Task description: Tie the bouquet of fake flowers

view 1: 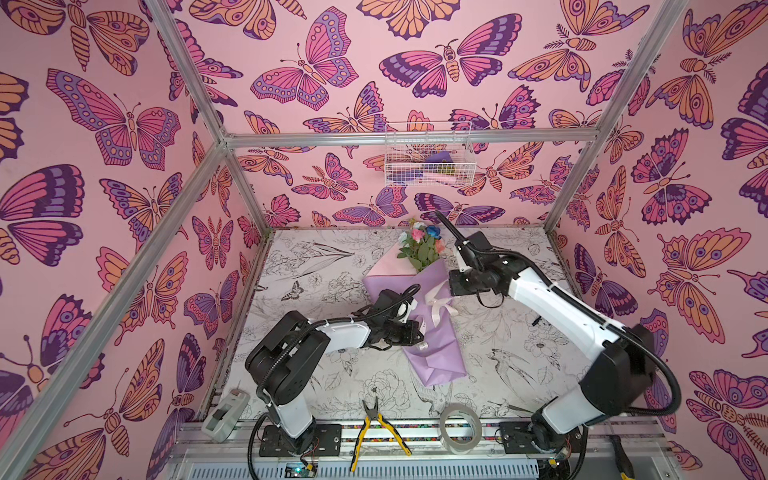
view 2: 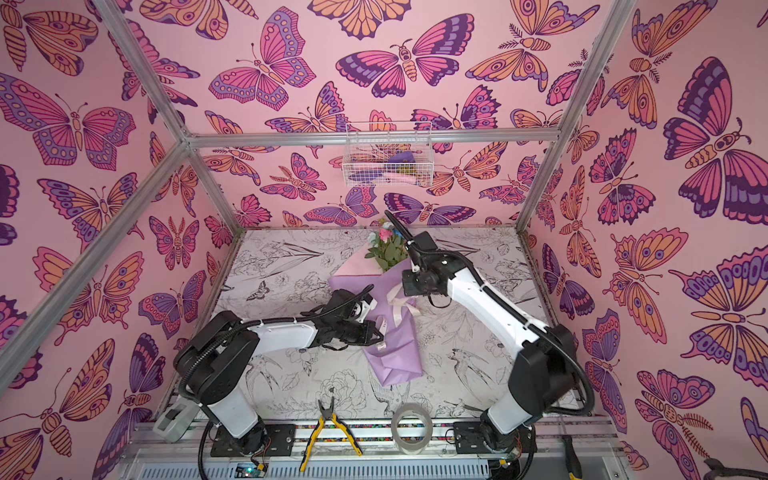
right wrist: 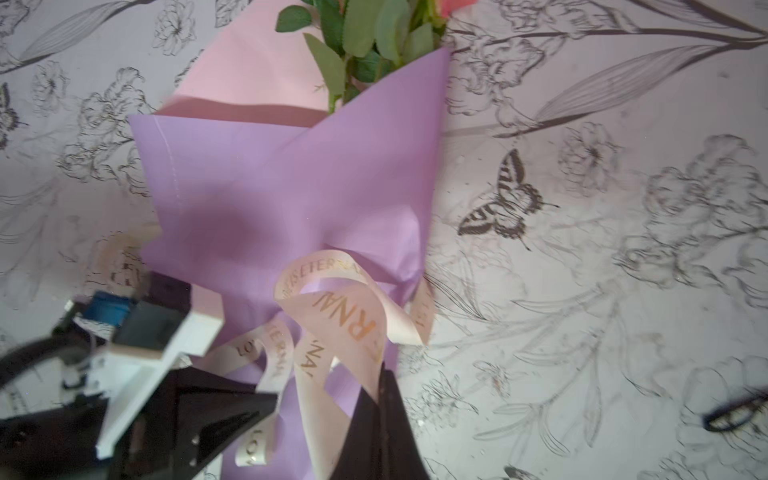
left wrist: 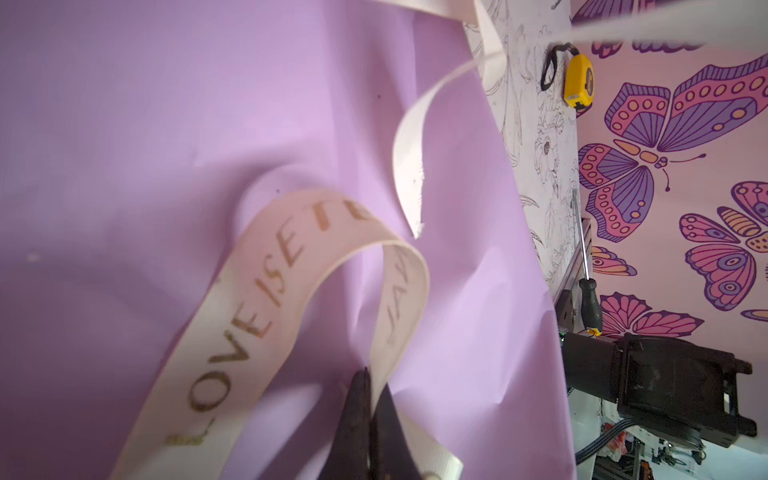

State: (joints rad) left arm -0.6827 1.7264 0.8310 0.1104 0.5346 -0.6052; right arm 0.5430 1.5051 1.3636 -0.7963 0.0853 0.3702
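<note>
The bouquet (view 1: 436, 357) (view 2: 395, 361) is a lilac paper cone lying in the middle of the table, narrow end toward the front. The fake flowers (view 1: 422, 245) (view 2: 388, 243) stick out of its wide far end, and their green leaves (right wrist: 365, 33) show against the pink inner paper. A cream printed ribbon (view 1: 438, 305) (left wrist: 266, 299) (right wrist: 353, 316) lies in loose loops across the cone's middle. My left gripper (view 1: 419, 332) (left wrist: 372, 386) is shut on one ribbon strand from the cone's left. From the right, my right gripper (view 1: 451, 287) (right wrist: 382, 372) is shut on another strand.
Yellow-handled pliers (view 1: 376, 424), a roll of clear tape (view 1: 460, 428) and a grey tape dispenser (view 1: 224, 415) lie along the front rail. A screwdriver (left wrist: 588, 291) and a yellow tape measure (left wrist: 577, 81) lie at the right edge. A wire basket (view 1: 428, 160) hangs on the back wall.
</note>
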